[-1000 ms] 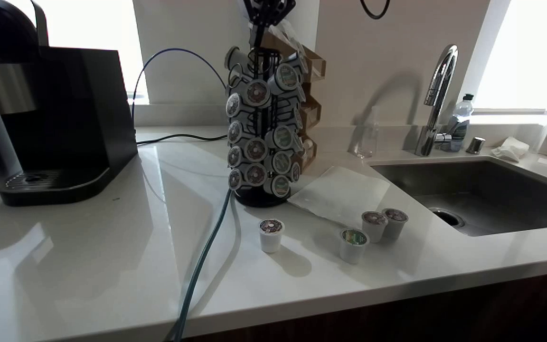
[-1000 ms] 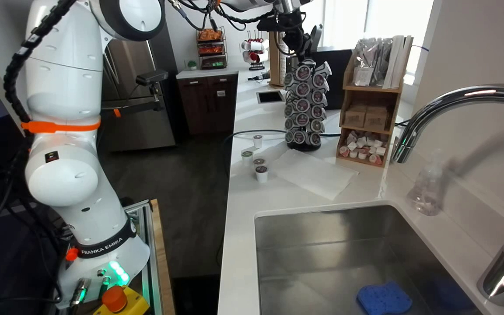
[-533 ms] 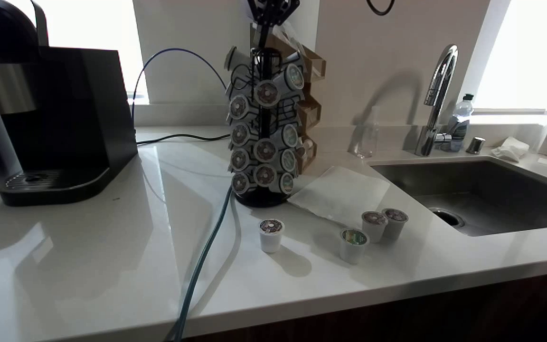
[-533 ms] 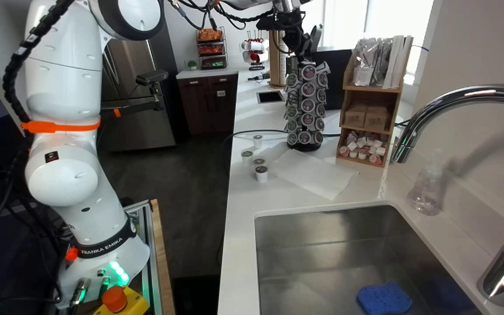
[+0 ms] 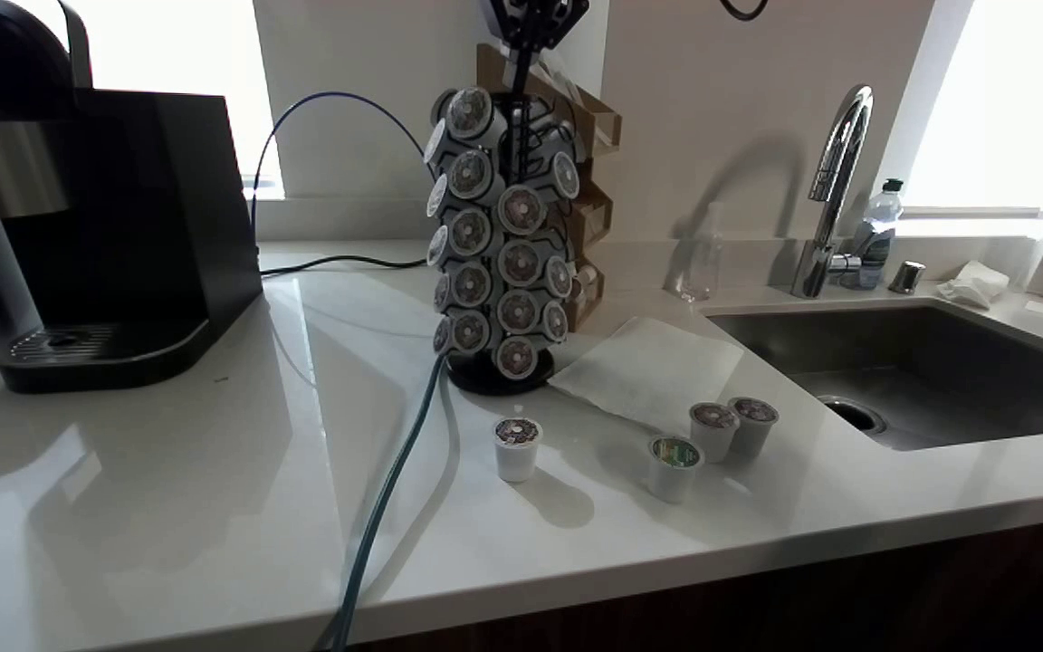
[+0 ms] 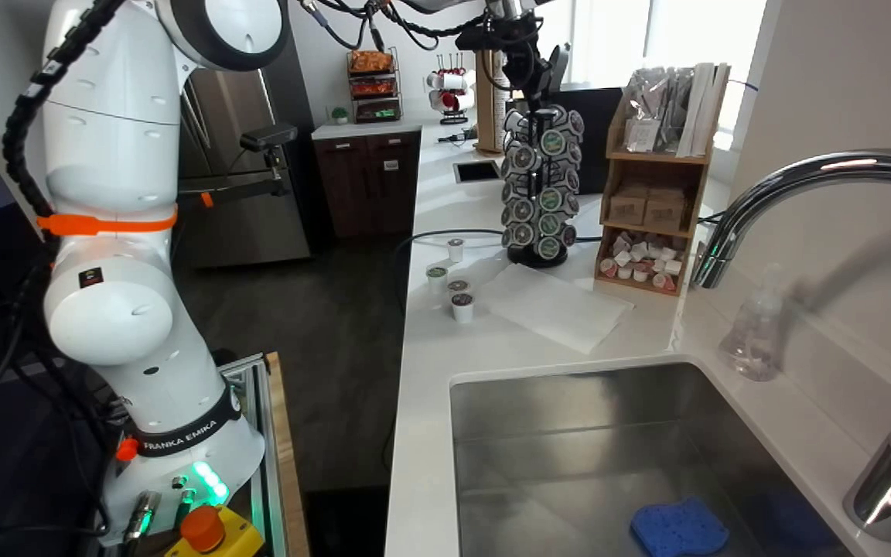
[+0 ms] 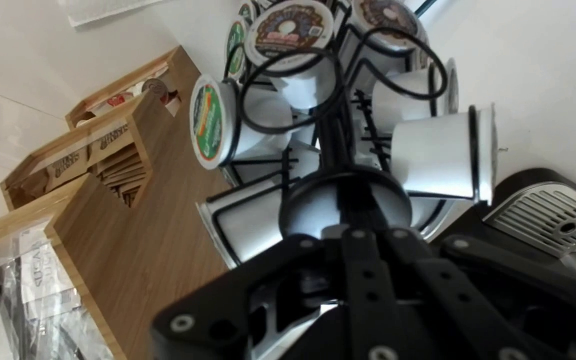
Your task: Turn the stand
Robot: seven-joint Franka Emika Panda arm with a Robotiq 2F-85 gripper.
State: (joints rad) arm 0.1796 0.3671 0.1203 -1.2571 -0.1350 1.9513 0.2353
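The stand, a tall dark wire tower of silver-lidded pods, stands upright on its round black base (image 5: pixel 476 376) on the white counter. Its base also shows in an exterior view (image 6: pixel 536 257). In the wrist view its round, shiny top (image 7: pixel 313 207) lies right under my fingers, with wire loops and pods around it. My gripper (image 5: pixel 523 77) points down from above at the stand's top in both exterior views (image 6: pixel 536 102). In the wrist view its fingers (image 7: pixel 360 197) are close together at the top. I see nothing clearly between them; the exact contact is hidden.
A wooden rack (image 6: pixel 650 166) with packets stands close beside the stand. A black coffee machine (image 5: pixel 137 217) is on its other side. Loose pods (image 5: pixel 518 448) and a paper sheet (image 5: pixel 657 367) lie in front. A sink (image 6: pixel 569 433) and a cable (image 5: pixel 390 471) are nearby.
The stand has turned about its upright axis: its front lids shift right in both exterior views, and a green-lidded column now faces out in an exterior view. The gripper has moved slightly right.
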